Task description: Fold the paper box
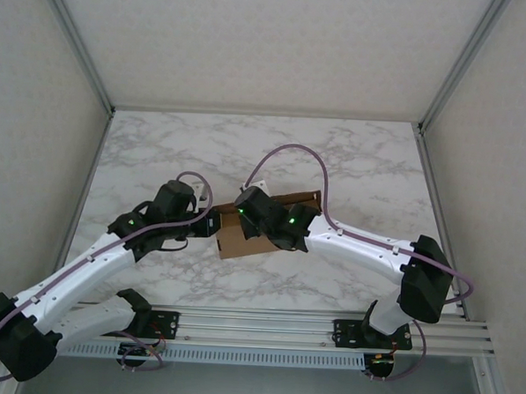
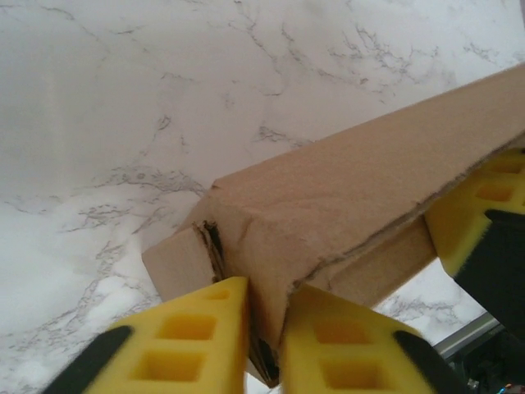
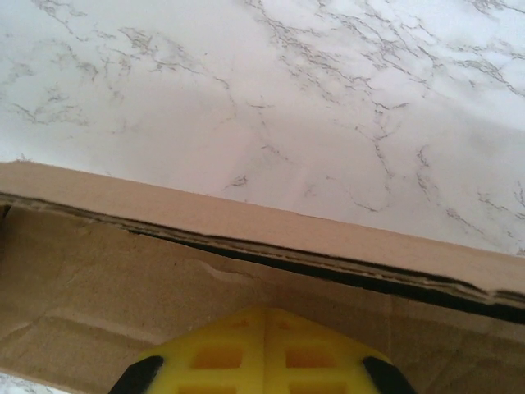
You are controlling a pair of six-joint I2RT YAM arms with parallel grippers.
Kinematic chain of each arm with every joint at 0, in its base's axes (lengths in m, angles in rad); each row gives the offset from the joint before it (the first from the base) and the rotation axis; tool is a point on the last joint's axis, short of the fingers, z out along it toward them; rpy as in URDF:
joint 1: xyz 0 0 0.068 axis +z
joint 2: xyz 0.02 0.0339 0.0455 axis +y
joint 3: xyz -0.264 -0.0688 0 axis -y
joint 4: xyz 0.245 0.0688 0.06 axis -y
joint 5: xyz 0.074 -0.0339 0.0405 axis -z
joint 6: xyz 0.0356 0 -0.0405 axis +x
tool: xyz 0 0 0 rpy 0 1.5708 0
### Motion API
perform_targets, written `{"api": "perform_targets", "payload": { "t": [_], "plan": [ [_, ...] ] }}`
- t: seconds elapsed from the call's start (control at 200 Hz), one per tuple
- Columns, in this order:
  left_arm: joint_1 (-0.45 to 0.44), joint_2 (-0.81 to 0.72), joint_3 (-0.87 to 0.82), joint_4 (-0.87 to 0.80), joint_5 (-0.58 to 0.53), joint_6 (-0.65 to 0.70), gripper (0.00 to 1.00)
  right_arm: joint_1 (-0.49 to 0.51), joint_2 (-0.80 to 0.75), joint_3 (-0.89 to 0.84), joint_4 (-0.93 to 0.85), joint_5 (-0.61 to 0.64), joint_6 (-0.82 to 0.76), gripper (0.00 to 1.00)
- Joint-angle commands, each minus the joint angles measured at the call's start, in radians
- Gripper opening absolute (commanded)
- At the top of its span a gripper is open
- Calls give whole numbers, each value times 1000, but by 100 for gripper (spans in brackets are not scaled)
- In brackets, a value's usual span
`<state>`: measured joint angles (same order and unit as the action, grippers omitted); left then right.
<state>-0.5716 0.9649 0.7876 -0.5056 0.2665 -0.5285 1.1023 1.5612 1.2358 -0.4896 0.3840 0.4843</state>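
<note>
At the middle of the marble table [image 1: 336, 157], seen from above, the paper box [image 1: 232, 239] lies between the two wrists, a plain brown cardboard piece with its long side running left to right and slightly away from the bases. The left arm [image 1: 92, 267] reaches in from the near left and meets the box at its left end. The right arm [image 1: 357, 246] stretches in from the near right, and its wrist lies over the box's middle, covering much of it.

In the left wrist view, the left fingers [image 2: 197, 336], yellow and ribbed, are opening around a cardboard edge at the box's near corner, with the sheet loose between them. The box [image 2: 344, 189] rises from that corner as a folded wall running away to the upper right, with a torn-looking seam at the corner. A yellow pad of the right fingers [image 2: 480, 205] shows just under the far end of that wall.

In the right wrist view, the right fingers [image 3: 221, 357] are pressed together with no gap, and nothing shows between them. They sit against a flat brown panel of the box [image 3: 123, 287], below a raised cardboard edge with a dark slit along it.
</note>
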Motion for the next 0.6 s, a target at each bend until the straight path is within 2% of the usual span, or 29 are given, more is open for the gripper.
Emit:
{"api": "perform_targets", "payload": {
  "t": [0.0,0.085,0.17,0.335,0.486,0.596],
  "plan": [
    [-25,-34,-16,-67,22,-21,34,17,16,-51,-13,6,28,0],
    [-24,-66,21,-78,-9,-5,42,22,-1,-68,1,18,33,0],
    [-23,-92,67,-85,-31,9,44,26,-21,-81,10,30,34,0],
    [-24,-106,145,-87,-27,66,44,27,-49,-104,26,36,33,0],
    [-21,-94,187,-50,-121,100,41,29,-53,-113,34,34,38,0],
    [-12,-48,213,-24,-205,106,43,30,-52,-115,35,27,43,1]
  ]
}}
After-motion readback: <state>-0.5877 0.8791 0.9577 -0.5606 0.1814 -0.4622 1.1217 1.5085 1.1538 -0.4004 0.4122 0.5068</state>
